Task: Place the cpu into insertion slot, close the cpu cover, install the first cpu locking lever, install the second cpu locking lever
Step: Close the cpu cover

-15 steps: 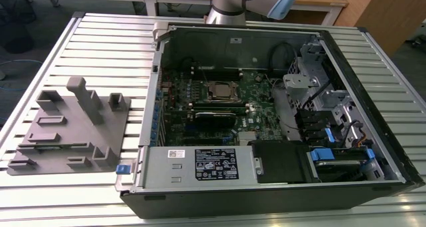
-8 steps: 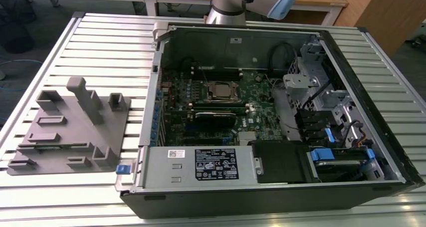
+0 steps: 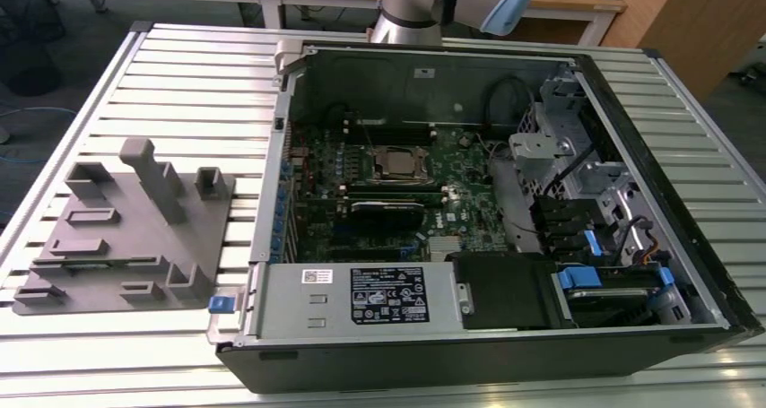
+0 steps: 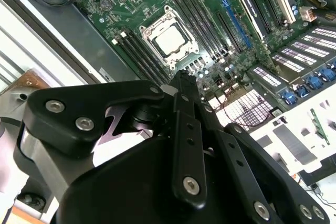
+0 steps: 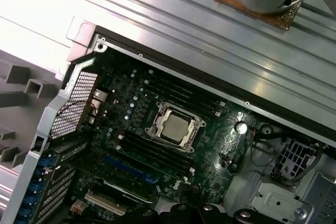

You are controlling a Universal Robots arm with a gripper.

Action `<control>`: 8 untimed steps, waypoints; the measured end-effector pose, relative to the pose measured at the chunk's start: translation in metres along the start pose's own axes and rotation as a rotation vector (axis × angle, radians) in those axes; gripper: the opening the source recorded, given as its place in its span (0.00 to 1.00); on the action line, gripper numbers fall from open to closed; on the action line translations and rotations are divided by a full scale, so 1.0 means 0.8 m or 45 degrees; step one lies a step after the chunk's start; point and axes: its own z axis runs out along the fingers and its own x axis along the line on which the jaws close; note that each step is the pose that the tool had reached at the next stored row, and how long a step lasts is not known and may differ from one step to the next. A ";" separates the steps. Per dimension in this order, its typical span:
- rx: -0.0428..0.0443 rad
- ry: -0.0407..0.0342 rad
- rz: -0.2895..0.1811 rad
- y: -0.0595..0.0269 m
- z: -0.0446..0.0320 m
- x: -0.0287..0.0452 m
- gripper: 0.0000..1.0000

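Well away from the cpu [image 4: 169, 40] lying in the insertion slot [image 4: 185, 59], the pincer [image 4: 181, 78] hangs pressed together, empty.

The cpu [image 5: 175, 127] looks matt metal, the cpu cover [image 4: 148, 31] shiny metal.

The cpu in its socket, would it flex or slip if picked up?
Probably stiff: the cpu looks like a flat metal-faced square. Its smooth silvery face may be slippery. Framed by the cpu cover, its edges look hard to grip.
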 end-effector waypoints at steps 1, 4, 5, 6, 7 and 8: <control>0.000 0.0000 0.000 0.000 0.0002 0.0000 0.10; 0.000 0.0000 0.000 0.000 0.0003 0.0000 0.10; 0.000 0.0000 0.000 0.000 0.0003 0.0000 0.10; 0.000 -0.0002 0.000 0.000 0.0007 0.0000 0.10; 0.000 -0.0003 0.000 0.000 0.0012 0.0000 0.10; 0.000 -0.0004 0.000 0.000 0.0018 0.0000 0.10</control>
